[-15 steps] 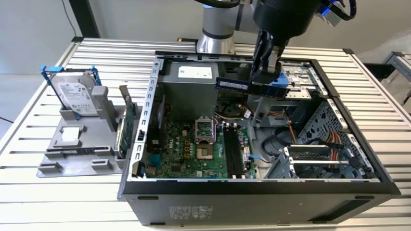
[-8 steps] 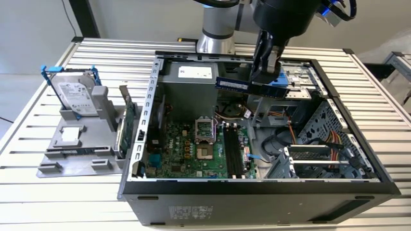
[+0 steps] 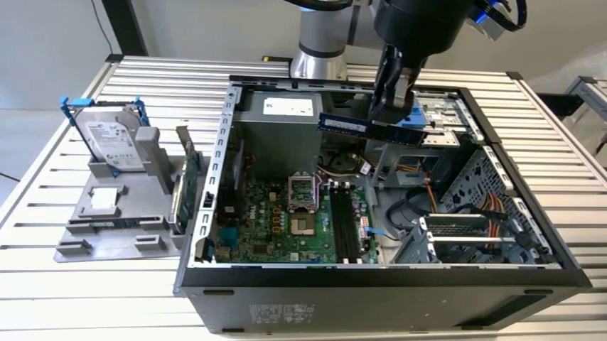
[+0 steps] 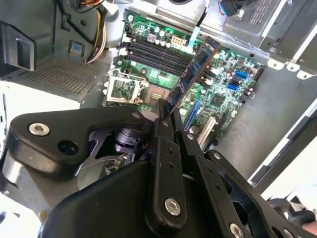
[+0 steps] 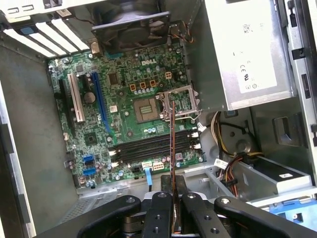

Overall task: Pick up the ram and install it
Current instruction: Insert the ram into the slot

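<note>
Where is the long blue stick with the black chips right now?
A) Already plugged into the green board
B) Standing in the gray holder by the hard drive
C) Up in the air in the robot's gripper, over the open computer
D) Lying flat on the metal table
C: the gripper is shut on the ram, holding it in the air over the open computer case, and the memory slots look bare.

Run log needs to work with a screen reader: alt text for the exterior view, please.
The arm's gripper holds the ram roughly level above the open computer case, not yet seated in the motherboard. On the exterior view's left, a hard drive stands in a grey holder on the slatted table.
</note>
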You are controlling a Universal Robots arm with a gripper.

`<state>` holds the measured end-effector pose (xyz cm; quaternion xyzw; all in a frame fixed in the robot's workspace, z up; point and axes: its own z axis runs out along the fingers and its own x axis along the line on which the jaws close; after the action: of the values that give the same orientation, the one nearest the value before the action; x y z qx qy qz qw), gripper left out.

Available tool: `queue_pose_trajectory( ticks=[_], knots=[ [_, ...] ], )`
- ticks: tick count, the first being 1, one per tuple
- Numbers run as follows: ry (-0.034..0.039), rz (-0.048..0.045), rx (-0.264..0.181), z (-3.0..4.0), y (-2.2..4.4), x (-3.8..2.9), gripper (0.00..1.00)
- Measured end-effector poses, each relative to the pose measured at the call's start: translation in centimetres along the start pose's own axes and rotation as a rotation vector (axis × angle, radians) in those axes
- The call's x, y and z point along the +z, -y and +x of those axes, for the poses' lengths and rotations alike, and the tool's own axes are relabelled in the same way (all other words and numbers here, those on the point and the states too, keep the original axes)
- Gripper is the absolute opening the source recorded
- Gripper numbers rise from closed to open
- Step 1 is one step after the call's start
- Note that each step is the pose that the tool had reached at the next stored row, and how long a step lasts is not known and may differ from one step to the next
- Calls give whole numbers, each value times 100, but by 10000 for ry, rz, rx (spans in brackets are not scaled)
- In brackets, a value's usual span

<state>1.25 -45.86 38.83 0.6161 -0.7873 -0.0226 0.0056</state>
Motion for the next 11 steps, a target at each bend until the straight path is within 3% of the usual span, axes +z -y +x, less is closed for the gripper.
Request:
queue_pose_trajectory(
  ticks=[11],
  knots=[
    [6,3,153,0,0,0,0]
  ],
)
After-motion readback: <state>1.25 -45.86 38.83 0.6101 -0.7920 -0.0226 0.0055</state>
